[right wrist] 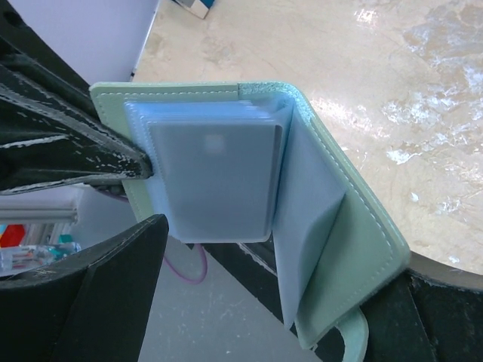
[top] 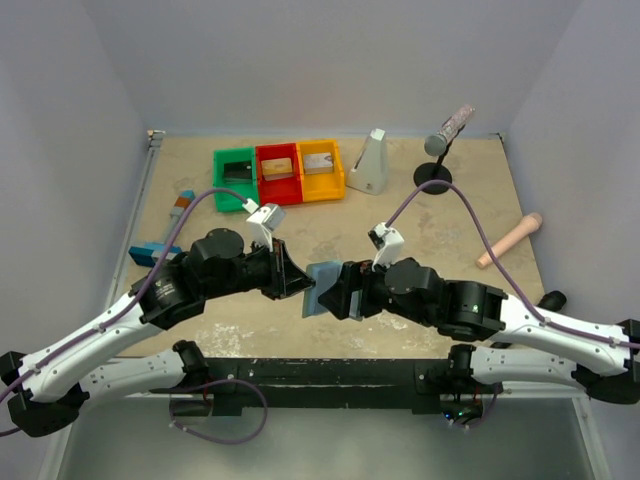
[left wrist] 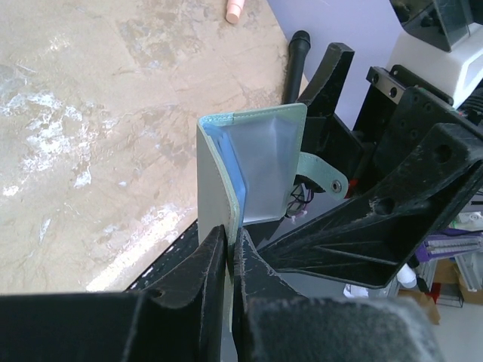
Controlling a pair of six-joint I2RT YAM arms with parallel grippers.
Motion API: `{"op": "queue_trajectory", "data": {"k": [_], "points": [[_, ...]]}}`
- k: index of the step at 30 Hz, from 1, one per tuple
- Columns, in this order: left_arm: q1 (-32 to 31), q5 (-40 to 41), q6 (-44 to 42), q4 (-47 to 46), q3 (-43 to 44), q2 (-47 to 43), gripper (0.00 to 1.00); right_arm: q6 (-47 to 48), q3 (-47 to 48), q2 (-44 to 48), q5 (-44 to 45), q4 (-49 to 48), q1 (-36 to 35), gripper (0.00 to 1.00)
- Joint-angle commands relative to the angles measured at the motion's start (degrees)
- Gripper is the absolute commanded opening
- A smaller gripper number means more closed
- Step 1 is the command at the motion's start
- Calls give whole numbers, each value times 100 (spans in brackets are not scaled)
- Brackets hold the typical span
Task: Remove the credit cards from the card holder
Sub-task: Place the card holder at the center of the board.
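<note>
The card holder (top: 320, 284) is held open in the air over the table's front edge, between both grippers. My left gripper (left wrist: 229, 243) is shut on the edge of one cover flap (left wrist: 213, 181); it also shows in the top view (top: 288, 274). In the right wrist view the holder (right wrist: 343, 226) shows pale blue pockets, with a silver-grey card (right wrist: 211, 173) behind a clear sleeve. My right gripper (right wrist: 290, 260) is open, its jaws wide apart on either side of the holder, the other flap resting against one finger. The black and orange-gold cards cannot be told apart from here.
Green (top: 236, 166), red (top: 278, 172) and yellow (top: 320, 168) bins stand at the back, each with a small flat item inside. A white wedge-shaped object (top: 369, 162), a microphone stand (top: 436, 160), a pink cylinder (top: 509, 241) and a blue-headed brush (top: 176, 212) lie around.
</note>
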State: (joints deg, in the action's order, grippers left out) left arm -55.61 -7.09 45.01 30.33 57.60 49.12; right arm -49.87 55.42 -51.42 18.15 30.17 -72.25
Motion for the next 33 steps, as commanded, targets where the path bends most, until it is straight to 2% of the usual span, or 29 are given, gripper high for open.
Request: {"op": "queue_trajectory", "data": {"k": [1,9,25,33], "points": [[-46,-117,113,-203,330,-17,0,74,347,-105,-49,-179,18,90],[-64,-170,122,-203,322,-52,0,56,479,-272,-5,-47,18,89],[-72,-38,69,-97,304,-254,0,-348,286,-185,267,542,141,80],[-72,85,51,-62,172,-324,0,-129,-259,386,-30,-423,141,88]]}}
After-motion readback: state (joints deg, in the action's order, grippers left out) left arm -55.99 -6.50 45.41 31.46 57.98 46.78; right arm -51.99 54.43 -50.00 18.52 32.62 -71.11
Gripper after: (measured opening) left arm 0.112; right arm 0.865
